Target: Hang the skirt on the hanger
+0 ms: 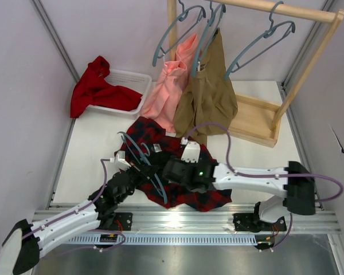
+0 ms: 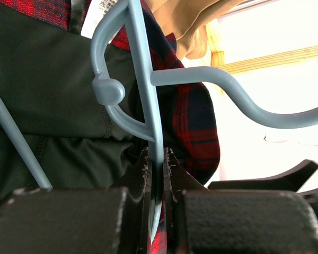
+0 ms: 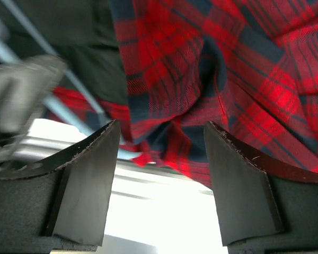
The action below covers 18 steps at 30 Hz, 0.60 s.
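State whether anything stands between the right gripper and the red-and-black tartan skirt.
Nothing visible does. The open right gripper faces the red-and-black tartan cloth skirt directly, its folds beyond the tips. The thin blue-grey plastic hanger, clamped in the left gripper, lies off to one side.

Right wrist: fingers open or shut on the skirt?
Open. The right gripper has its fingers wide apart; the skirt shows in the gap, not pinched.

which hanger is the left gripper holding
The hanger held above the skirt, clamped in the left gripper; the other hangers hang on the rack.
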Each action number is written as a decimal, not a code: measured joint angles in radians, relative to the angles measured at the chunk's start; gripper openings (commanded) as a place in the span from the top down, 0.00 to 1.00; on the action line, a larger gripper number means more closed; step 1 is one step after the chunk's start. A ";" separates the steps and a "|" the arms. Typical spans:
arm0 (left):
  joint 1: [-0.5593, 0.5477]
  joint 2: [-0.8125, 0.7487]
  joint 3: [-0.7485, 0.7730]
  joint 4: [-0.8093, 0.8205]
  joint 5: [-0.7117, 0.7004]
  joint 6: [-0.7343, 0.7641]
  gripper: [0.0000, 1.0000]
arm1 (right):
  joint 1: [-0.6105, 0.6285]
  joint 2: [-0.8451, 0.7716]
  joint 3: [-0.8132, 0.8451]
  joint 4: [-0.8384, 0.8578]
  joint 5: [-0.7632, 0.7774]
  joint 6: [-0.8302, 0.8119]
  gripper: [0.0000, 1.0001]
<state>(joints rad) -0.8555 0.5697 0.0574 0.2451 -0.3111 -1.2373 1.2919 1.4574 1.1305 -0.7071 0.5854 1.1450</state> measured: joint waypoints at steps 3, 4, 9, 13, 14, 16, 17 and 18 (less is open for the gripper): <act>0.000 -0.010 0.000 0.000 0.000 0.001 1.00 | 0.032 0.100 0.058 -0.073 0.032 0.012 0.30; 0.000 -0.015 0.000 -0.001 0.000 0.001 1.00 | 0.038 0.121 0.070 -0.091 0.039 0.014 0.30; 0.000 -0.069 -0.003 -0.002 -0.008 -0.001 1.00 | 0.028 0.168 0.103 -0.132 0.083 0.013 0.40; 0.000 -0.115 -0.003 -0.019 -0.026 -0.001 1.00 | -0.015 0.181 0.104 -0.098 0.084 -0.005 0.50; 0.000 -0.126 -0.003 -0.024 -0.028 -0.001 1.00 | -0.023 0.185 0.104 -0.085 0.084 -0.010 0.51; 0.000 -0.142 -0.003 -0.031 -0.031 -0.002 1.00 | -0.043 0.198 0.104 -0.057 0.082 -0.026 0.58; 0.000 -0.148 -0.003 -0.034 -0.034 -0.002 1.00 | -0.050 0.205 0.104 -0.047 0.081 -0.034 0.70; 0.000 -0.152 -0.003 -0.037 -0.035 -0.002 1.00 | -0.056 0.212 0.104 -0.038 0.080 -0.046 0.77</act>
<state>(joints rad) -0.8551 0.4175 0.0540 0.2077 -0.3466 -1.2392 1.2362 1.6699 1.2346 -0.7448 0.6651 1.0988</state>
